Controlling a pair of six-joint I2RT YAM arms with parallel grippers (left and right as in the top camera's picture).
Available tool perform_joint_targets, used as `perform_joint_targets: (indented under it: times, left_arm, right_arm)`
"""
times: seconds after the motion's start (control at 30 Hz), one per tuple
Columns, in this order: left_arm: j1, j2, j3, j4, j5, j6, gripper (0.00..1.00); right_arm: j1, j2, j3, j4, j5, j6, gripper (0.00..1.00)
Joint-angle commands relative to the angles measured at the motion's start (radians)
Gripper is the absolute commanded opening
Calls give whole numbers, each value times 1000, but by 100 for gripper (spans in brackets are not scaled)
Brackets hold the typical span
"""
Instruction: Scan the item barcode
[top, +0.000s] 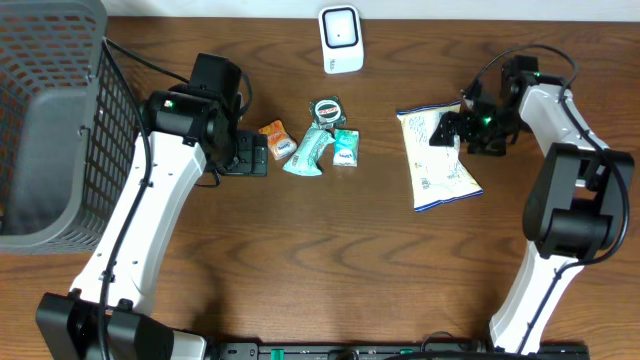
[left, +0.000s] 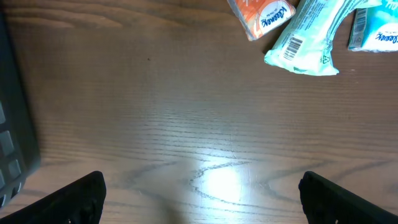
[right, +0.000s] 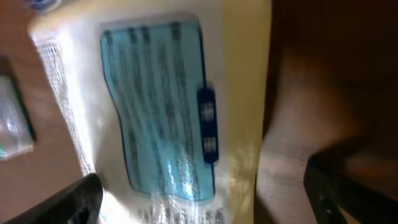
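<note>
Overhead: crinkled flat snack bag (top: 438, 172) on woodgrain table (top: 330, 265).

One scanner (top: 341, 39), one basket (top: 40, 60), five items (top: 305, 152).

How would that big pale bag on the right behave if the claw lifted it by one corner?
Probably floppy: the bag lies flat and wrinkled, like thin film, so it would likely sag. Its shiny surface may slip. Being so flat, it is probably light.
</note>
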Motion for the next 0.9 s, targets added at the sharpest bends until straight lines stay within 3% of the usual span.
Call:
perform_joint_targets:
  times: [0.0, 0.07, 0.2, 0.23, 0.27, 0.3, 0.33, 0.43, 0.67, 0.87]
  left_arm:
    - [0, 3, -3, -4, -5, -5, 98]
    - [0, 3, -3, -3, -5, -5, 98]
    - [0, 3, -3, -3, -5, -5, 98]
    - [0, 3, -3, -4, -5, -5, 98]
    - [0, 3, -3, -3, -5, -5, 98]
    - [0, 3, -3, -3, -5, -5, 98]
    - [0, 3, -3, -3, -5, -5, 98]
    - [0, 3, -3, -4, -5, -5, 98]
    - [0, 3, -3, -3, -5, -5, 98]
    - [0, 3, -3, -4, -5, -5, 98]
  right_arm:
    - [13, 5, -101, 49, -19, -16, 99]
    - [22, 5, -144, 77, -47, -16, 91]
    - [46, 5, -195, 90, -70, -16, 50]
    - [52, 5, -196, 90, -69, -16, 36]
    - [55, 5, -196, 90, -69, -16, 29]
    - [61, 5, -195, 90, -70, -12, 7]
    - [62, 4, -195, 89, -71, -1, 2]
    - [57, -1, -175, 65, -136, 74, 1]
    - [15, -97, -141, 43, -590, 69, 1]
    - [24, -248, -141, 85, -798, 71, 1]
